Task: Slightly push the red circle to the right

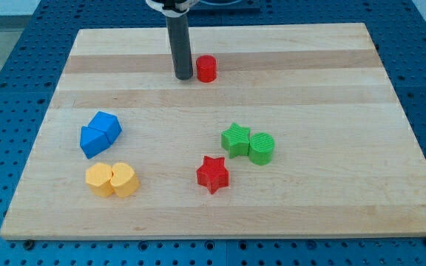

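The rod rises out of the view's top, so the arm above it is cut off; only a white collar shows at the frame edge. The arm carries no jaws, only the dark rod, so there is no grip to report. The rod's lower end, my tip, rests on the wooden board in the far part of the scene, just to the left of the red circle. The tip does not touch the circle; a thin gap remains.

The red circle is a short round cylinder standing upright, flat face up. Being round, it has no long axis across the board and no direction in which it points. It sits far from the viewer, slightly left of the board's middle, well apart from every other block.

Nearer and to the left lie two blue blocks pressed together; their exact shapes are hard to make out, and the seam between them is unclear. Nearer still are two yellow blocks side by side and touching, with shapes likewise uncertain. The red star lies near the middle of the near part. To its right and a little farther, the green star touches the green circle. The blue perforated table surrounds the board and runs off every edge.
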You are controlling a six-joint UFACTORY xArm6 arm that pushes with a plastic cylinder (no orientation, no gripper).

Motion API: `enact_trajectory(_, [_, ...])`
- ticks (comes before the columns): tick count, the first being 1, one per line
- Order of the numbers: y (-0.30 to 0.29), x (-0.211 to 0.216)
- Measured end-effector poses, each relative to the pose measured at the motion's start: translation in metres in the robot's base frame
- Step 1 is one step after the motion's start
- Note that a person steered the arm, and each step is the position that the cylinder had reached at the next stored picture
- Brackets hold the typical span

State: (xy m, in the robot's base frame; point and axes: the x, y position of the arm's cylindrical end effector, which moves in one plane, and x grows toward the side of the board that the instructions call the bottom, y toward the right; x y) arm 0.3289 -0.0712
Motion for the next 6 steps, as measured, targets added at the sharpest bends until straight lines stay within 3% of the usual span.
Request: enact_trajectory(6, [0.025, 0.001])
